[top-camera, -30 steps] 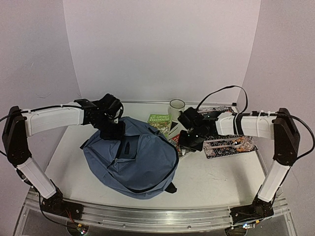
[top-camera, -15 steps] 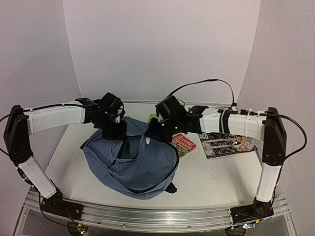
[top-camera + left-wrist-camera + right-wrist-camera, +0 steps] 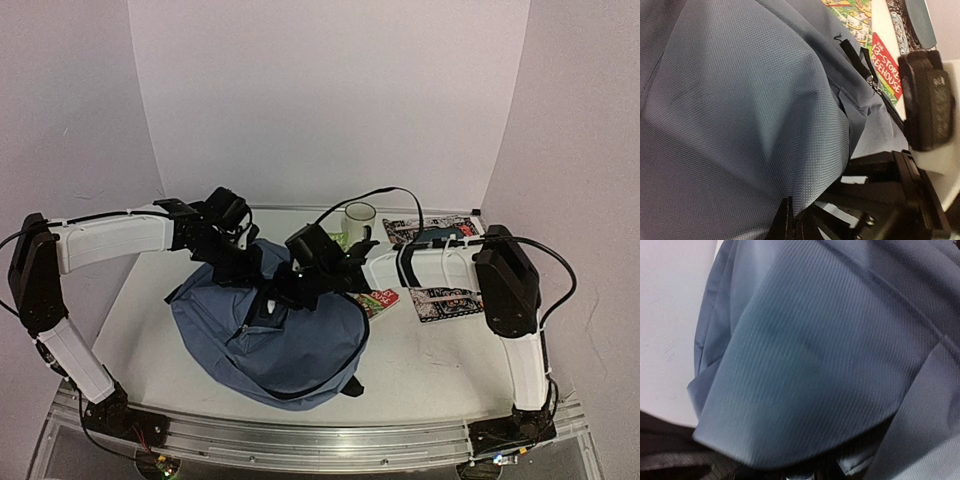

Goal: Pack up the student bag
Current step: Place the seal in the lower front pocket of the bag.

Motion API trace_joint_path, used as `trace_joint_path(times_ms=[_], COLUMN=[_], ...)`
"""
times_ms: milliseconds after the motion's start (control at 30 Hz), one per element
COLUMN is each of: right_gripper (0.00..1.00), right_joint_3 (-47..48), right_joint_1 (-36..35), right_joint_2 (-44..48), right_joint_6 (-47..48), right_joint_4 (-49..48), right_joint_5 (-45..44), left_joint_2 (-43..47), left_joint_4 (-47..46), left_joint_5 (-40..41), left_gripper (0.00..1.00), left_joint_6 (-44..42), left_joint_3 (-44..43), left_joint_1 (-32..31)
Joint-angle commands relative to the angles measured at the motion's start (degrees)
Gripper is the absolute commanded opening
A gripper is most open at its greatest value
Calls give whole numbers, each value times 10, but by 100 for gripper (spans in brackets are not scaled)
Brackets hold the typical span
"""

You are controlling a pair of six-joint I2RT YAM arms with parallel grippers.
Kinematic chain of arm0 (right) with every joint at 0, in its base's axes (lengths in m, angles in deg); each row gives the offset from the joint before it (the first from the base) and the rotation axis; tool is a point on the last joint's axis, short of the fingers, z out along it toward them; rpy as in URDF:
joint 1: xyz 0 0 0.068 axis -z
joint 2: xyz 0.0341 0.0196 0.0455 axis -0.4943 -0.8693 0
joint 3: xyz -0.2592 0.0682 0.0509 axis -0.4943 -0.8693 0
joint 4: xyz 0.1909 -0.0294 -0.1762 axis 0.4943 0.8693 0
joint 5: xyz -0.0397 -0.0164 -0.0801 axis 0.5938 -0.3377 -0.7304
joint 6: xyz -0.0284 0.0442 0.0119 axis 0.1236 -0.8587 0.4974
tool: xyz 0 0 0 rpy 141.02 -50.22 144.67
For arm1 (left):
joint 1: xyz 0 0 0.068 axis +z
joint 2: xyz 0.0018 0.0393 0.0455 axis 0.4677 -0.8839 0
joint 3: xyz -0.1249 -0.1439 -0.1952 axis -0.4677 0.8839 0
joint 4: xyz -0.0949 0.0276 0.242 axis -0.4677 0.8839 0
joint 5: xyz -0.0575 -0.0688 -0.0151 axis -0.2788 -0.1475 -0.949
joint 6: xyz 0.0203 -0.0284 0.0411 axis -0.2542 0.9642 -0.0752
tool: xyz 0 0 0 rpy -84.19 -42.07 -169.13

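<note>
Student bag (image 3: 290, 335), contents hidden

I see a flat white bench (image 3: 440, 360) boxed in on three sides by plain, unmarked panels. The back wall (image 3: 330, 100) is white and slightly brighter than the rest. The left side wall (image 3: 60, 110) and the right side wall (image 3: 590, 120) angle outward toward me and look pale lilac-grey. A ribbed aluminium rail (image 3: 320, 440) runs along the bench's near edge. The light is soft and even, casting only faint shadows on the bench top.
</note>
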Motion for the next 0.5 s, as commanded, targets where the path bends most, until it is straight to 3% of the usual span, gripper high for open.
trace_joint_path(times_ms=[0,233,467], right_gripper=[13,31,45], right_joint_3=[27,37,3], right_joint_1=[2,2,2], right_joint_2=[-7,-10,33], right_joint_6=[-21,-2,58], right_joint_4=[-18,-19,-18], right_joint_5=[-43,-64,-75], left_joint_2=[6,3,11], left_joint_4=[-46,-59,-59], left_joint_5=[-62,-65,-14], left_gripper=[0,0,2], left_joint_6=[23,27,14], left_joint_3=[-22,-16,-7], left_joint_1=[-2,-2,-2])
